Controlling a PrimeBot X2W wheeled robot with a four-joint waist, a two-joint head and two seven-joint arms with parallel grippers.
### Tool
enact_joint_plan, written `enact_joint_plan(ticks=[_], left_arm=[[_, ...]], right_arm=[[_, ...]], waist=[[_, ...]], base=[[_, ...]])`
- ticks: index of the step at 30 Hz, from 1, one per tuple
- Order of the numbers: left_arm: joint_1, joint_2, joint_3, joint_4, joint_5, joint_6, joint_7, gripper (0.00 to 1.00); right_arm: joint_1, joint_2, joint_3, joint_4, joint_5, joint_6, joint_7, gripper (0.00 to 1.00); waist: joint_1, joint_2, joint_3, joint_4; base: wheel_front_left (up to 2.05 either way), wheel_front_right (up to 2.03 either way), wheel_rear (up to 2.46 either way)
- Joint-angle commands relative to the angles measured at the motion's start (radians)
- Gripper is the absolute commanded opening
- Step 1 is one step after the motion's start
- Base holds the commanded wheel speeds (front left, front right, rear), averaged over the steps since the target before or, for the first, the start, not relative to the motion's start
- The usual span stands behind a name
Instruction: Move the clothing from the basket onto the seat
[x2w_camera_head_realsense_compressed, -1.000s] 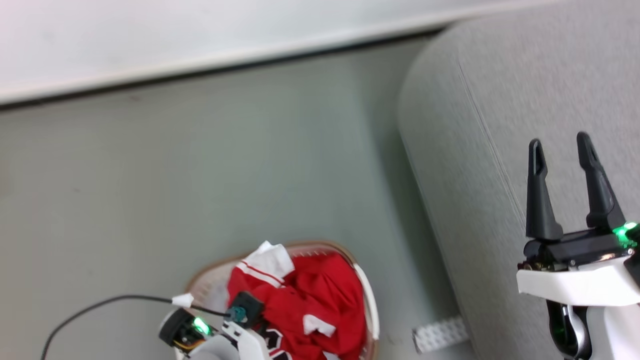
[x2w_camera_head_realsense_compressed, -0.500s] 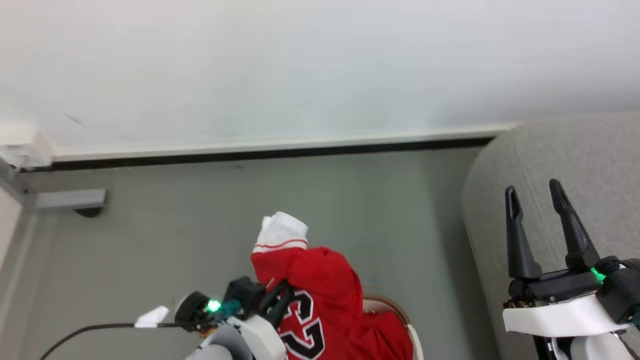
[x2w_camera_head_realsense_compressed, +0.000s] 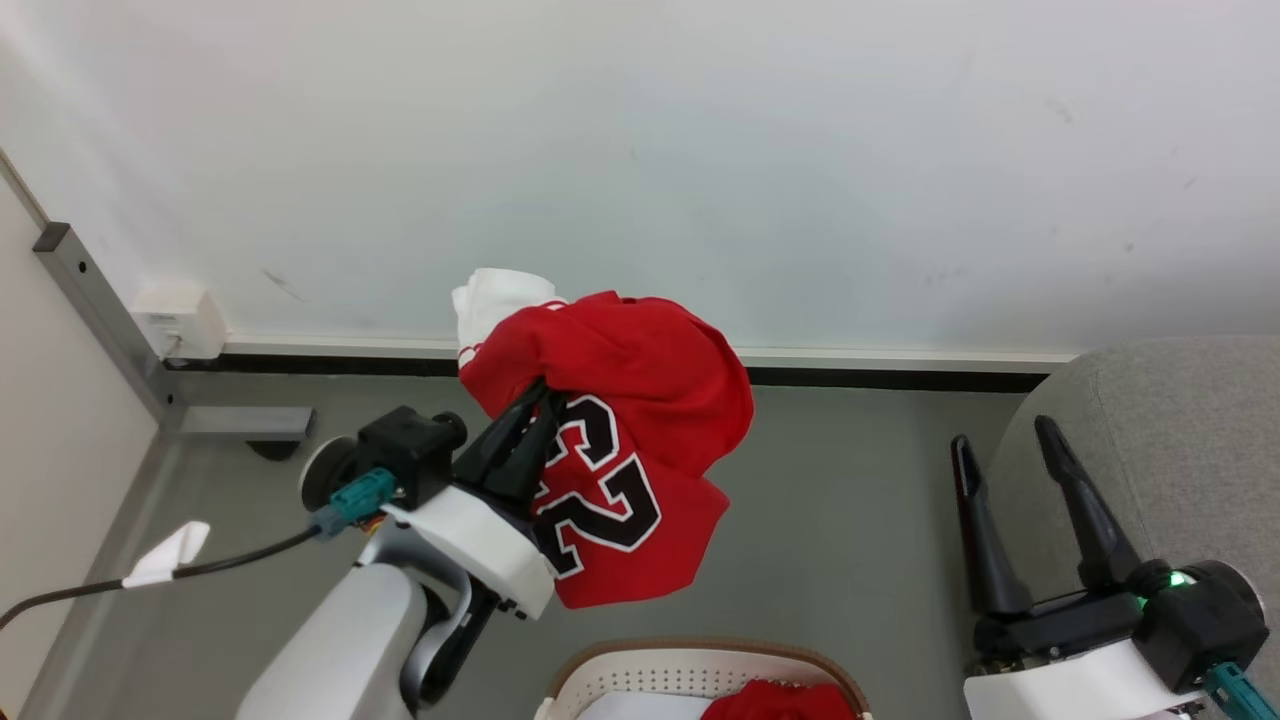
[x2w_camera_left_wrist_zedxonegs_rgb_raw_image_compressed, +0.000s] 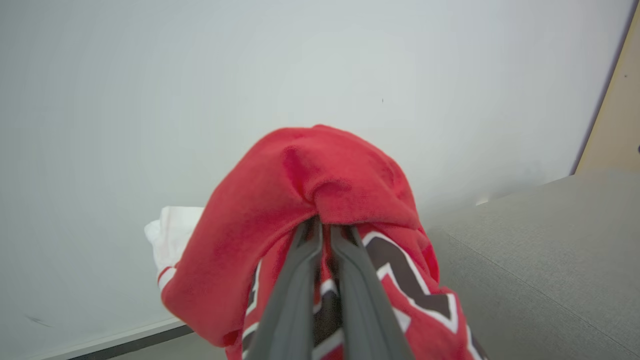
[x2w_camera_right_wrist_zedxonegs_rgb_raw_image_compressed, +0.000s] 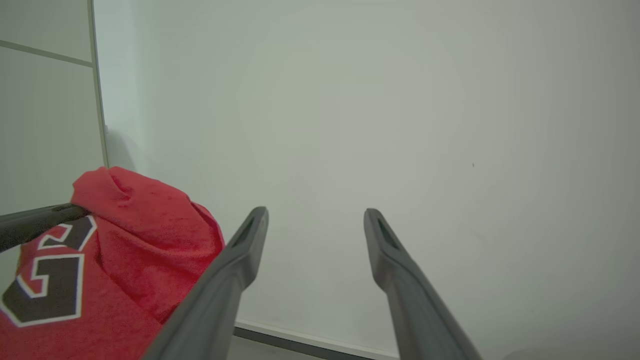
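Bunched fold of jersey (x2w_camera_head_realsense_compressed: 640, 380) pinched in narrow left end effector (x2w_camera_head_realsense_compressed: 535, 410); right end effector (x2w_camera_head_realsense_compressed: 1003, 433) wide, empty. Probably light and limp, draping around the fingers.

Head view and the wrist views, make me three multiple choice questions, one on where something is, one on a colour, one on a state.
1. Where is the jersey?
A. on the floor
B. in the air, held by the left jaws
C. flat on the seat
2. What colour are its digits?
A. black, edged white
B. blue
C. yellow
3. The right jaws are
A. shut on cloth
B. shut, empty
C. open, empty
Answers: 1 B, it hangs from the left jaws, clear of the basket. 2 A, the digits are black with white edges. 3 C, they stand apart with bare wall between.
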Motion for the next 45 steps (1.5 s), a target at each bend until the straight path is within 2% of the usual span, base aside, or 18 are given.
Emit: enact_joint_plan(ticks=[1, 14, 23, 30, 32, 36, 41, 45], left_arm=[[-0.005, 0.011, 0.01, -0.021, -0.017, 0.006, 0.011, 0.0], [0.044, 0.046, 0.027, -0.167, -0.046, 0.05, 0.091, 0.0], [0.041, 0.037, 0.019, -0.182, -0.058, 0.057, 0.101, 0.0], [0.01, 0.017, 0.0, -0.173, -0.076, 0.039, 0.123, 0.0], [0.005, 0.01, -0.01, -0.17, -0.077, 0.034, 0.126, 0.0], [0.004, -0.007, -0.027, -0.164, -0.082, 0.027, 0.131, 0.0], [0.023, -0.031, -0.066, -0.146, -0.078, 0.011, 0.134, 0.0], [0.033, -0.054, -0.106, -0.13, -0.074, -0.001, 0.135, 0.0]], right_arm=[[0.017, -0.001, 0.012, 0.007, 0.005, -0.002, 0.001, 1.0], [0.004, -0.001, 0.147, 0.054, 0.035, -0.002, 0.001, 1.0], [-0.074, -0.054, 0.397, 0.158, 0.06, -0.002, 0.004, 1.0], [-0.179, -0.082, 0.609, 0.287, 0.087, -0.002, 0.004, 1.0], [-0.204, -0.071, 0.624, 0.337, 0.079, -0.002, 0.002, 1.0], [-0.266, -0.034, 0.587, 0.422, 0.086, -0.002, 0.0, 1.0], [-0.297, -0.008, 0.499, 0.423, 0.042, -0.002, 0.0, 1.0], [-0.293, -0.002, 0.486, 0.422, 0.028, -0.002, -0.001, 1.0]], waist=[[0.0002, 0.0, -0.005, 0.002], [0.0002, 0.0, -0.031, -0.021], [0.0002, 0.0, -0.04, -0.018], [0.0002, 0.0, -0.057, 0.029], [0.0002, 0.0, -0.06, 0.047], [0.0002, 0.0, -0.061, 0.084], [0.0002, 0.0, -0.065, 0.143], [0.0002, 0.0, -0.072, 0.195]], base=[[0.0, 0.0, 0.0], [0.0, 0.0, 0.0], [0.0, 0.0, 0.0], [0.0, 0.0, 0.0], [0.0, 0.0, 0.0], [0.0, 0.0, 0.0], [0.0, 0.0, 0.0], [0.0, 0.0, 0.0]])
